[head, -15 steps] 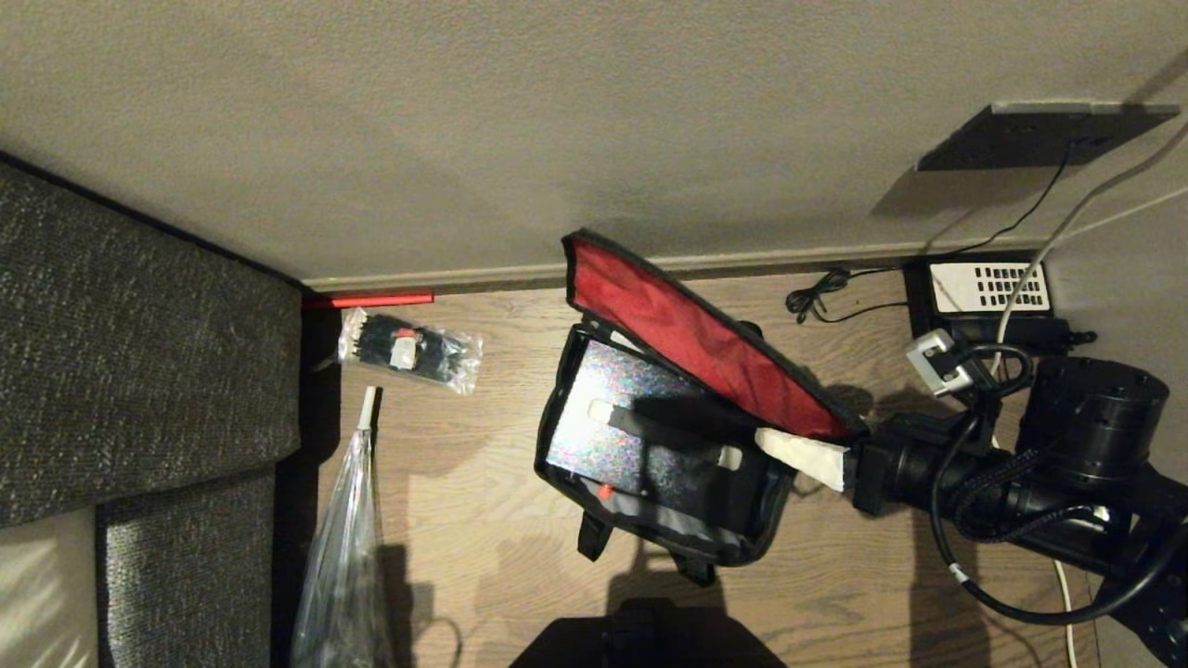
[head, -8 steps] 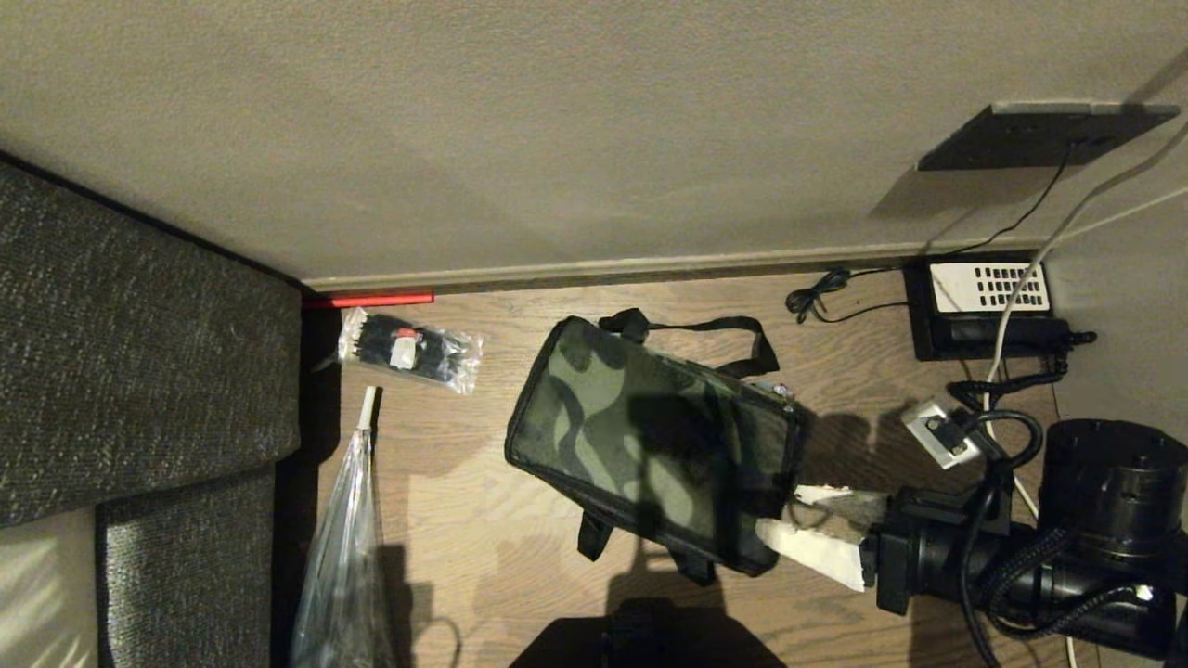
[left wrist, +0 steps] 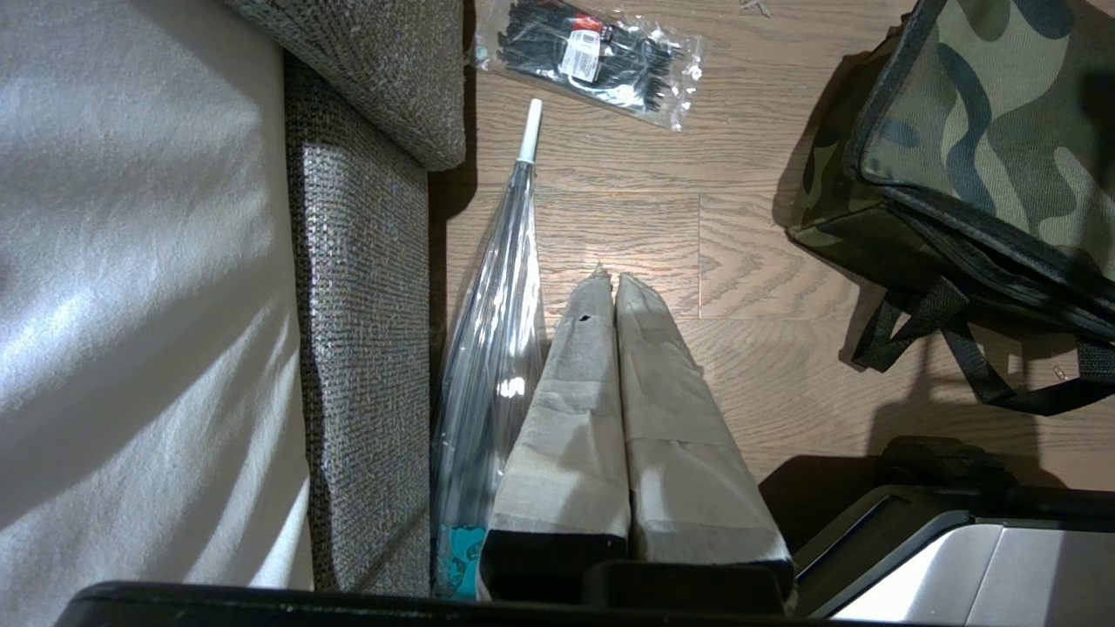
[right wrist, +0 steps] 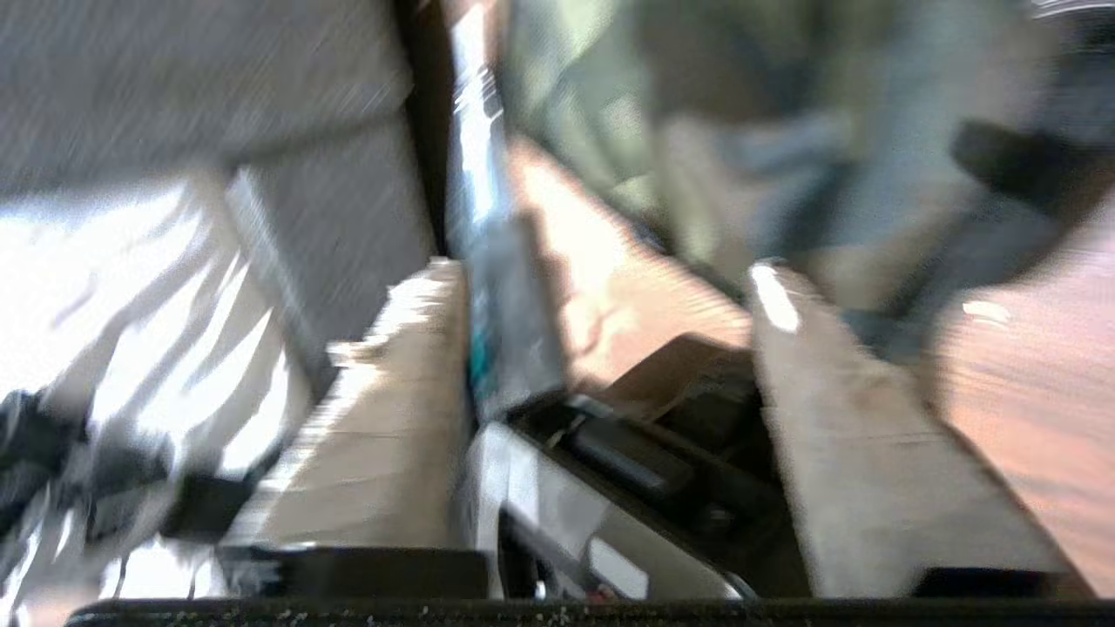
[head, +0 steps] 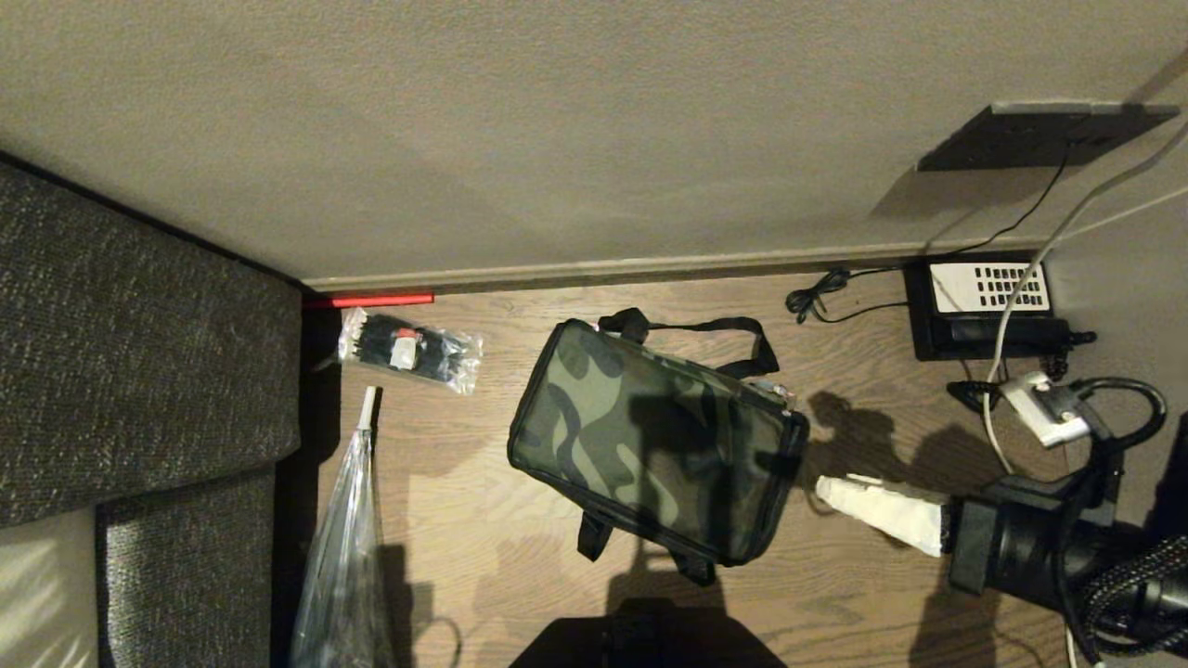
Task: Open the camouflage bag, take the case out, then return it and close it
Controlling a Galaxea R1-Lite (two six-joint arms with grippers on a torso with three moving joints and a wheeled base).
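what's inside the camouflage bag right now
Nothing inside can be seen: the camouflage bag lies on the wood floor with its lid down flat, covering the whole interior. Whether the case is in there cannot be told.

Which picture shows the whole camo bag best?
The head view: the whole camouflage bag lies on the floor, lid down, straps showing. The left wrist view catches only one corner and its straps. The right wrist view shows only a blurred green patch.
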